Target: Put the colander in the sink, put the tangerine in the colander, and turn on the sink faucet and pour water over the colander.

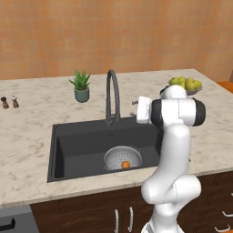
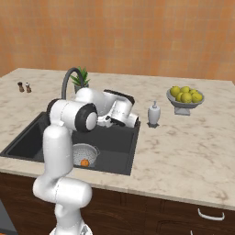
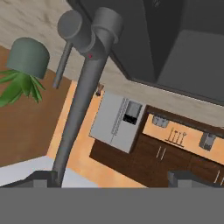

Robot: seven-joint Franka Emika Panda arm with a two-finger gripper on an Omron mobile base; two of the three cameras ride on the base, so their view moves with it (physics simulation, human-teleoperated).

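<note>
One colander (image 1: pixel 122 158) sits on the floor of the single black sink (image 1: pixel 77 148), toward its front right part, with one tangerine (image 1: pixel 125 164) lying inside it. One dark gooseneck sink faucet (image 1: pixel 111 95) rises from the counter (image 1: pixel 32 132) just behind the basin, its spout arching toward the sink. The white arm bends over the right end of the sink, its wrist held above the basin's back right corner, beside the faucet. In the hand view the pincer (image 3: pixel 114 178) stands wide with nothing between its two dark tips, and the faucet's long neck (image 3: pixel 81 100) runs close past the left tip. One small potted plant (image 1: pixel 81 85) stands on the counter behind the sink, to the left of the faucet. Two small shakers (image 1: pixel 9 102) stand side by side near the counter's left end. One white soap dispenser (image 2: pixel 153 114) stands to the right of the sink. One footed grey fruit bowl (image 2: pixel 185 97) at the counter's far right holds a heap of yellow-green fruits, about five.
</note>
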